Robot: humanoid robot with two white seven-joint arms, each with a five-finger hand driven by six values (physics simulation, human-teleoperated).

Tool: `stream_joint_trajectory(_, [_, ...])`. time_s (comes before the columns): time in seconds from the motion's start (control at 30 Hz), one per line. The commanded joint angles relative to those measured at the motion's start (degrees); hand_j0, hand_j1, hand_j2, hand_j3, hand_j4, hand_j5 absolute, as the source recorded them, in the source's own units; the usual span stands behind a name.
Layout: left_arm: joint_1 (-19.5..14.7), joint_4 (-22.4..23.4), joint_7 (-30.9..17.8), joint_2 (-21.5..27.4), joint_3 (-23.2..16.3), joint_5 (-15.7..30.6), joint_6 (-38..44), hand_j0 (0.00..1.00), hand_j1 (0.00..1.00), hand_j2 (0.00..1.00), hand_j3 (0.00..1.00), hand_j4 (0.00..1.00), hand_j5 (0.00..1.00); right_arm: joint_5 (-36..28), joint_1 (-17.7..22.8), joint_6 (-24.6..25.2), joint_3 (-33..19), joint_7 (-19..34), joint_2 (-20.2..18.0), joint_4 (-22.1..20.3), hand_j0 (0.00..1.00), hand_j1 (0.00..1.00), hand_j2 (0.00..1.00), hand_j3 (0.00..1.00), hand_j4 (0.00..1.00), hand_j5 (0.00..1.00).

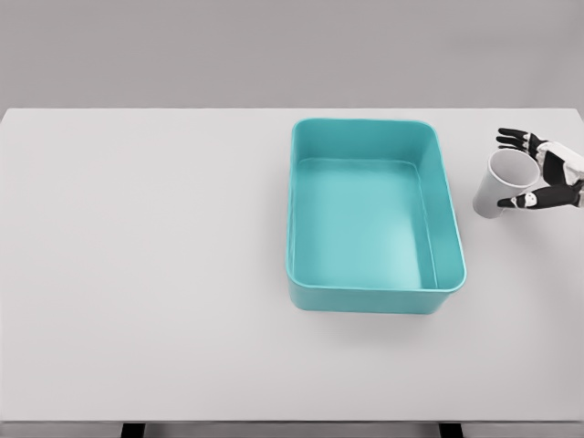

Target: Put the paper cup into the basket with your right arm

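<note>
A white paper cup [501, 182] stands on the table just right of the teal basket [447, 239], leaning a little, its open mouth facing up and to the right. My right hand [522, 170] comes in from the right edge and has its fingers around the cup's rim, some behind it and the thumb in front. The basket is a rectangular tub with nothing inside it. The left arm does not show.
The white table [146, 274] spreads wide to the left of the basket. Its front edge runs along the bottom of the view and its right edge lies close beyond the hand.
</note>
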Motion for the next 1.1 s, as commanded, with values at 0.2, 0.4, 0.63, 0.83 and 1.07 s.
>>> stream_joint_trajectory(0.2, [0.0, 0.0, 0.0, 0.0, 0.0, 0.0, 0.0, 1.0, 1.0, 1.0, 1.0, 1.0, 1.0, -0.4, 0.0, 0.0, -0.1, 0.0, 0.1, -0.5, 0.86, 0.86, 0.86, 0.86, 0.86, 0.86])
stream_joint_trajectory(0.4, [0.0, 0.0, -0.1, 0.0, 0.0, 0.0, 0.0, 1.0, 1.0, 1.0, 1.0, 1.0, 1.0, -0.4, 0.0, -0.6, -0.2, 0.0, -0.1, -2.4, 0.83, 0.83, 0.83, 0.83, 0.83, 0.83])
stream_joint_trajectory(0.63, [0.0, 0.0, -0.1, 0.0, 0.0, 0.0, 0.0, 1.0, 1.0, 1.0, 1.0, 1.0, 1.0, -0.4, 0.0, -0.7, -1.9, 0.0, -0.6, -5.5, 0.83, 0.83, 0.83, 0.83, 0.83, 0.83])
stream_joint_trajectory(0.83, [0.0, 0.0, 0.0, 0.0, 0.0, 0.0, 0.0, 1.0, 1.0, 1.0, 1.0, 1.0, 1.0, -0.3, 0.0, -3.3, -3.6, 0.0, -1.5, -8.8, 0.83, 0.83, 0.83, 0.83, 0.83, 0.83])
stream_joint_trajectory(1.07, [0.0, 0.0, -0.1, 0.0, 0.0, 0.0, 0.0, 1.0, 1.0, 1.0, 1.0, 1.0, 1.0, 3.3, 0.0, -5.4, -4.8, 0.0, -2.6, -16.9, 0.82, 0.82, 0.82, 0.82, 0.82, 0.82])
